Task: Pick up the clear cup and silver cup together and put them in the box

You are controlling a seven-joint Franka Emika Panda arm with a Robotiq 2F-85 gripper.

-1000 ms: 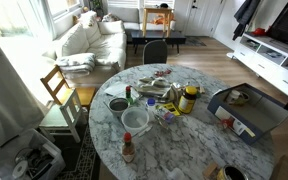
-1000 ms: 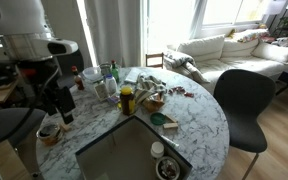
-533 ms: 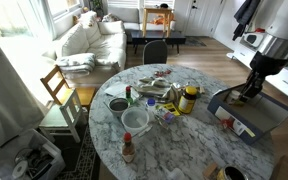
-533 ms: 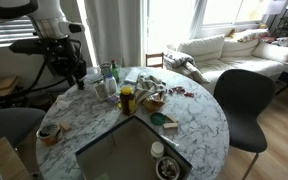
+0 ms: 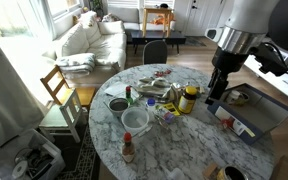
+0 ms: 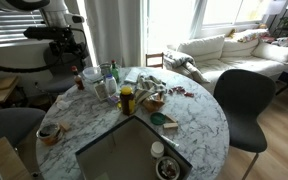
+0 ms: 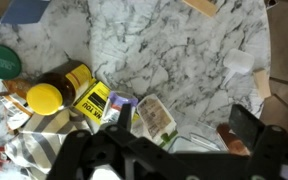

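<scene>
The clear cup (image 5: 134, 119) stands on the round marble table (image 5: 184, 145), towards its near left side. The silver cup (image 5: 118, 104) stands just behind it to the left. The clear cup also shows in an exterior view (image 6: 101, 89). The grey box (image 5: 246, 112) lies open at the table's right edge, and in an exterior view (image 6: 124, 152) it fills the foreground. My gripper (image 5: 212, 101) hangs over the table between the box and a yellow jar (image 5: 188, 100), far from both cups. In the wrist view my gripper (image 7: 184, 125) is open and empty. The clear cup is partly in that view.
A clutter of packets, bottles and a bowl (image 5: 156, 92) fills the table's middle. A red-capped bottle (image 5: 128, 150) stands near the front edge. The wrist view shows the yellow jar (image 7: 69, 88), a green lid (image 7: 2, 62) and a packet (image 7: 154, 117). A black chair (image 6: 242, 100) stands beside the table.
The arm has swung in from the right to over the table beside the yellow jar. The cups and box have not moved.
</scene>
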